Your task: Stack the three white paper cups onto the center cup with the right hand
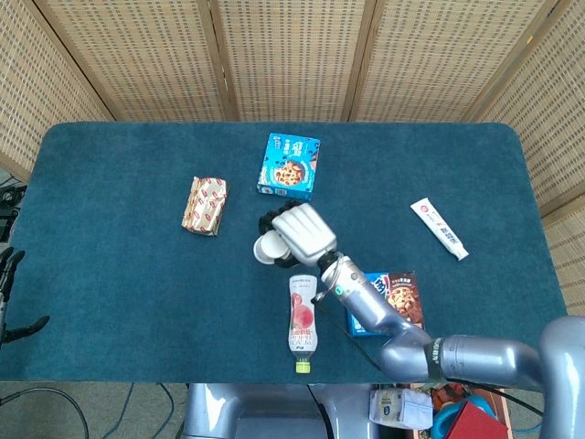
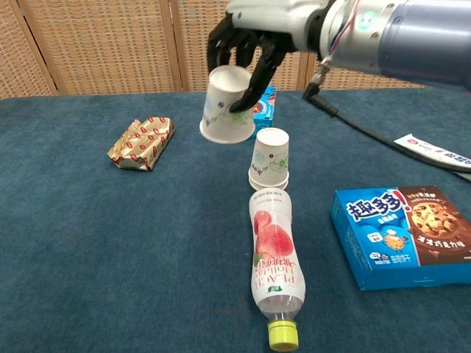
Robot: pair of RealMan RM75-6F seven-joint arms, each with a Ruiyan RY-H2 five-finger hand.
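My right hand (image 2: 246, 33) holds a white paper cup (image 2: 227, 103) in the air, mouth down and tilted, up and to the left of the center cup (image 2: 270, 159). The center cup stands mouth down on the blue cloth and shows a doubled rim at its base. In the head view the right hand (image 1: 302, 233) covers the center cup, and the held cup (image 1: 268, 249) pokes out at its left. Dark fingers of my left hand (image 1: 7, 270) show at the far left edge, off the table; their pose is unclear.
A plastic bottle (image 2: 277, 265) lies just in front of the center cup. A blue cookie box (image 2: 401, 235) lies to the right, another box (image 1: 289, 165) behind, a gold snack pack (image 2: 142, 142) to the left and a toothpaste tube (image 1: 439, 228) far right.
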